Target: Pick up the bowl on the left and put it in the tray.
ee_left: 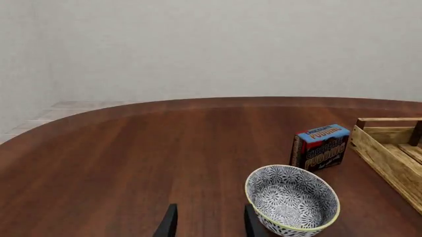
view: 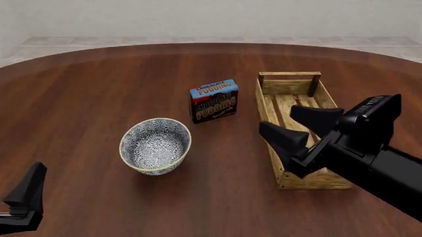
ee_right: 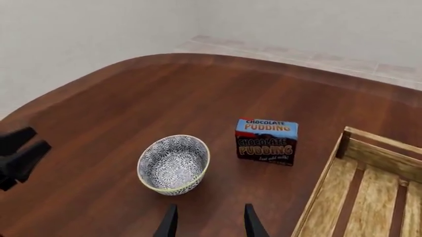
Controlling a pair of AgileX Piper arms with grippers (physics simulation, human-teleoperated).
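The blue-and-white patterned bowl (view: 155,146) stands upright on the table, left of centre, with nothing in it. It also shows in both wrist views, bowl (ee_left: 292,200) and bowl (ee_right: 173,164). The slatted wooden tray (view: 290,79) lies to its right and has nothing inside. My left gripper (view: 26,195) hovers near the front left edge, well short of the bowl, and its fingers (ee_left: 168,224) are apart with nothing between them. My right gripper (view: 277,119) is open over the tray's near left side, with its fingers (ee_right: 250,222) spread.
A chocolate pudding box (view: 214,100) stands upright between the bowl and the tray, a little farther back. It also appears as the box (ee_left: 321,146) and the box (ee_right: 266,140). The round brown table (view: 99,84) ends at a curved far edge.
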